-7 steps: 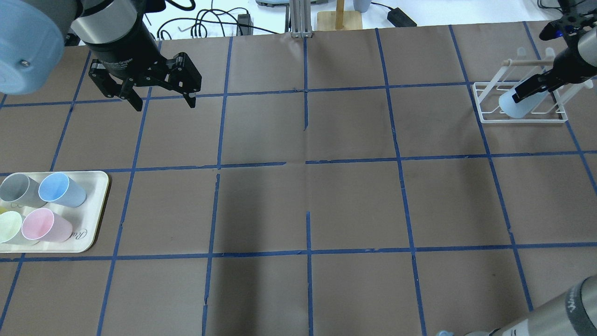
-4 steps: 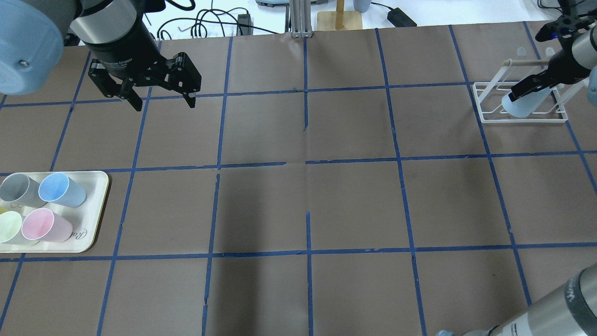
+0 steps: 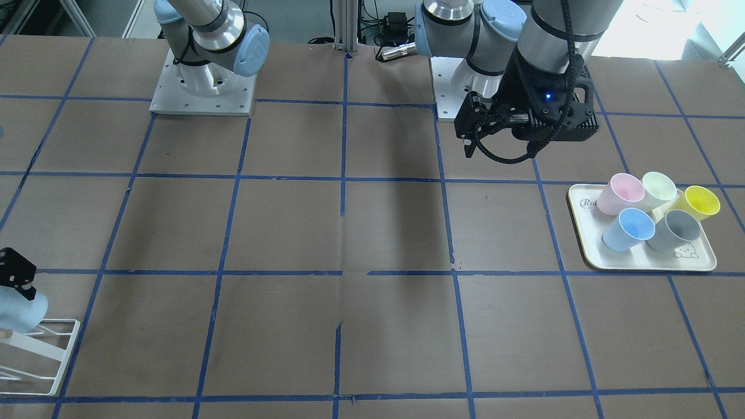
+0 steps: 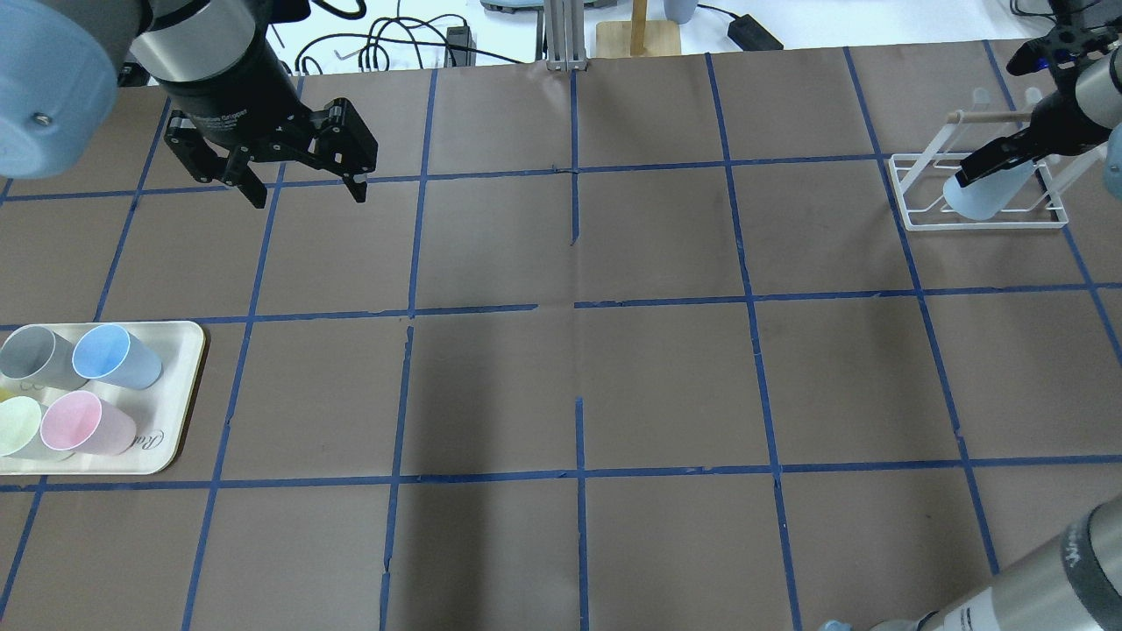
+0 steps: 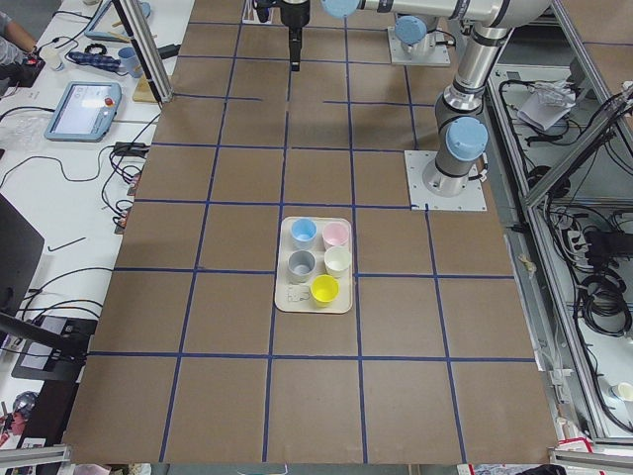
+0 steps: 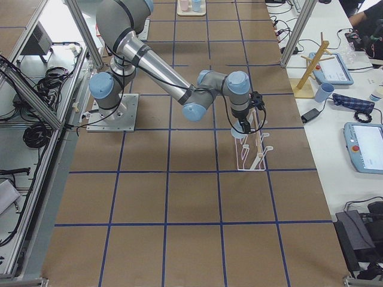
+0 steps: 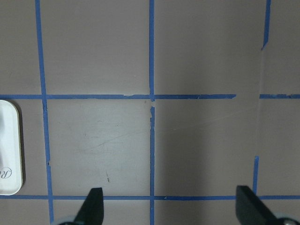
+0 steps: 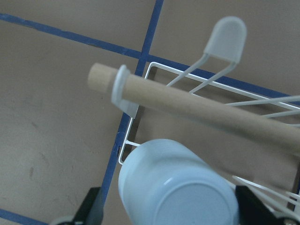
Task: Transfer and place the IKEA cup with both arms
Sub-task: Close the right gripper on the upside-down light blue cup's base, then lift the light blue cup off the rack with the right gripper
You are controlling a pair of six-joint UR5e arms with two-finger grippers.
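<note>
The IKEA cup [image 4: 977, 197] is pale light blue and lies tilted, base up, in the white wire rack [image 4: 912, 219] at the far right. My right gripper [image 4: 986, 171] is around it. In the right wrist view the cup [image 8: 178, 187] sits between wide-spread fingers [image 8: 93, 208], with a small gap on one side, below the rack's wooden dowel [image 8: 197, 105]. In the front-facing view the cup [image 3: 17, 308] is at the left edge. My left gripper [image 4: 308, 197] is open and empty, hovering over the far left of the table.
A cream tray [image 4: 175, 421] at the near left holds a second blue cup [image 4: 110, 355] and pink [image 4: 79, 422], pale green, grey and yellow [image 3: 701, 201] cups. A wooden stand [image 4: 638, 35] and cables lie beyond the table's far edge.
The right gripper and the blue cup shifted slightly toward the far right into the rack during the first half second, then stayed. The left arm has barely moved.
</note>
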